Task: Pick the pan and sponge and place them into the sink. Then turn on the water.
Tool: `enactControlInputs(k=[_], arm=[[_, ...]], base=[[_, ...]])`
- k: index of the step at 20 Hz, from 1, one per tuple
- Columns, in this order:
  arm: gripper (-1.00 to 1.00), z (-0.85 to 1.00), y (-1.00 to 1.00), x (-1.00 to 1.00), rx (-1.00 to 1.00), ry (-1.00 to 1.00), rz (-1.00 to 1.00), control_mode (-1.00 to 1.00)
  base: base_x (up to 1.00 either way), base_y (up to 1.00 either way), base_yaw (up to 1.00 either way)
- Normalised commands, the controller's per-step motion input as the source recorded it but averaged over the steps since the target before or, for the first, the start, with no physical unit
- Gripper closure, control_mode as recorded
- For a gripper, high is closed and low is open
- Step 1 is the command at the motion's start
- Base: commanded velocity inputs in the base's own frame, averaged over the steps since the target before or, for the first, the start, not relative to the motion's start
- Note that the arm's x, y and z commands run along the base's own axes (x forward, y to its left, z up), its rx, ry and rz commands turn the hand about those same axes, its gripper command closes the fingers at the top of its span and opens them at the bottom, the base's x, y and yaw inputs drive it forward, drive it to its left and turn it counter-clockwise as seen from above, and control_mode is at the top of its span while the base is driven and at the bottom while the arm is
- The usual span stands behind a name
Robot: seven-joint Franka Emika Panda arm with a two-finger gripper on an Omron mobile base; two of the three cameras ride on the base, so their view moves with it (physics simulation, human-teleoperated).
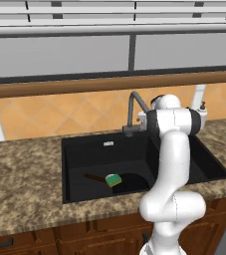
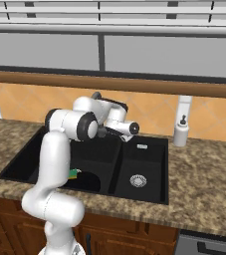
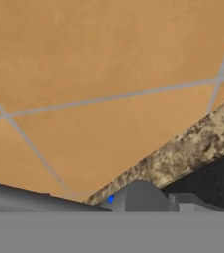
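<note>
I judge both placements done, since the pan [image 1: 127, 182] and sponge [image 1: 113, 179] lie in the sink [image 1: 84, 149] near its front edge, while no water runs from the faucet [image 1: 134, 107] and I cannot tell the gripper's opening.

1. Arm [image 1: 171, 164] rises upright from the base, white links with dark joints.
2. Elbow bends forward at the top; forearm reaches level and away from the base.
3. Wrist and hand [image 2: 124, 127] sit at the far end, turned sideways.
4. Finger state unreadable from these angles.
</note>
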Motion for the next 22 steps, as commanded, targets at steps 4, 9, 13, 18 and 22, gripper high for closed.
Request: enactControlInputs(k=[4, 9, 13, 18, 22], arm=[[1.0, -0.08, -0.01, 0.0, 0.0, 0.01, 0.0, -1.0], [1.0, -0.19, 0.0, 0.06, 0.09, 0.0, 0.0, -1.0], [1.0, -0.17, -0.01, 0.05, 0.28, 0.0, 0.0, -1.0], [1.0, -0.13, -0.05, 0.15, 0.35, 0.06, 0.0, -1.0], [1.0, -0.26, -0.07, 0.15, 0.3, 0.07, -0.01, -1.0]], base=[[0.0, 0.0, 0.0], [0.0, 0.0, 0.0], [0.0, 0.0, 0.0], [0.0, 0.0, 0.0], [0.0, 0.0, 0.0]])
